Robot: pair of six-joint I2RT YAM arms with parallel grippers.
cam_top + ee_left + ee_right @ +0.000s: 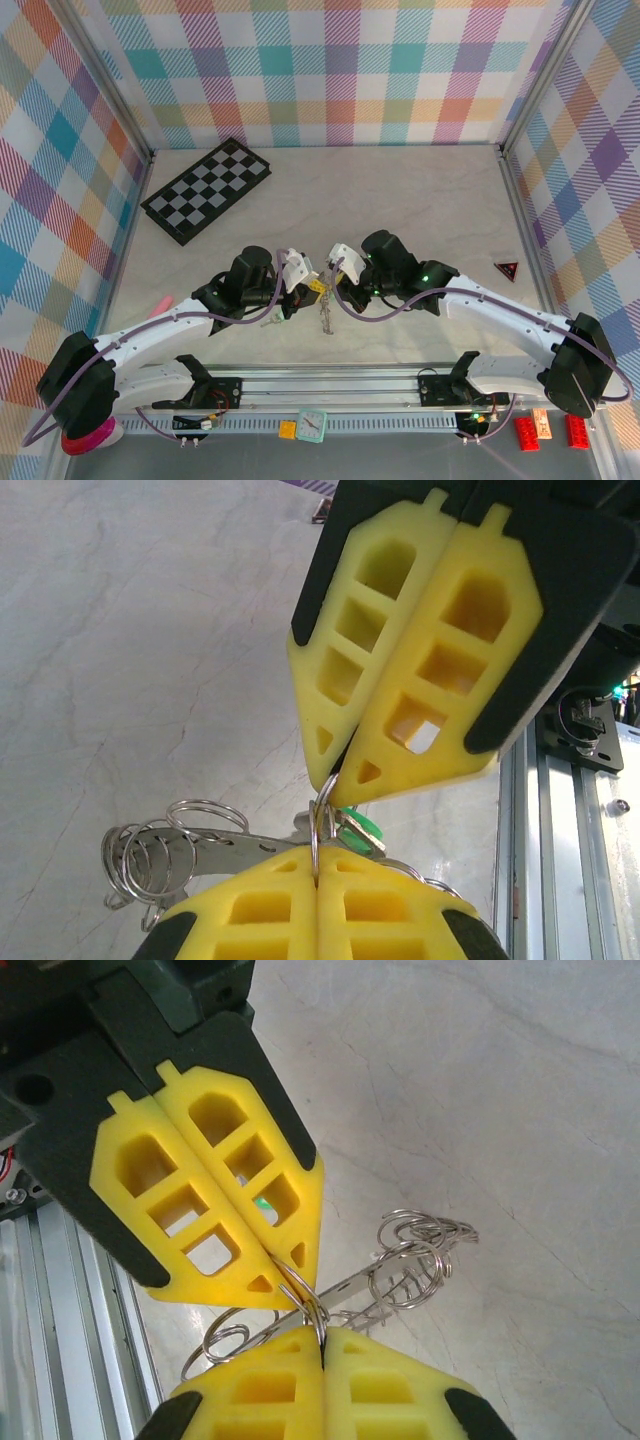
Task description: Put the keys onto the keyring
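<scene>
- Left gripper [318, 868]: fingers clenched, pads pressed together with a thin wire ring nipped in the seam at the tips.
- Right gripper [322, 1340]: fingers likewise clenched on the same ring from the opposite side. The two sets of tips meet almost nose to nose.
- Keyring [318, 822]: held clear of the tabletop [150, 650] between the two grips, edge-on to both wrist cameras. In the top view it sits at mid-table, just ahead of the arm bases.
- Judgement: a grip from each side keeps the ring from swinging or twisting, as threading so small a part would require.
- Keys [360, 830]: one mint-green head lies just right of the left fingertips, touching or nearly touching the ring. Whether its blade is already on the wire cannot be told. A second head lies on the table below the left gripper.
- Wire loops [415, 1250]: a cluster of loose coils on a flat metal strip [215, 840] trails beside the grip point. It appears to hang from the held ring, but the join is hidden.
- Step in hand, as judged: working a key along the ring's split.
- Risk: the wire slipping out of either pinch.
</scene>
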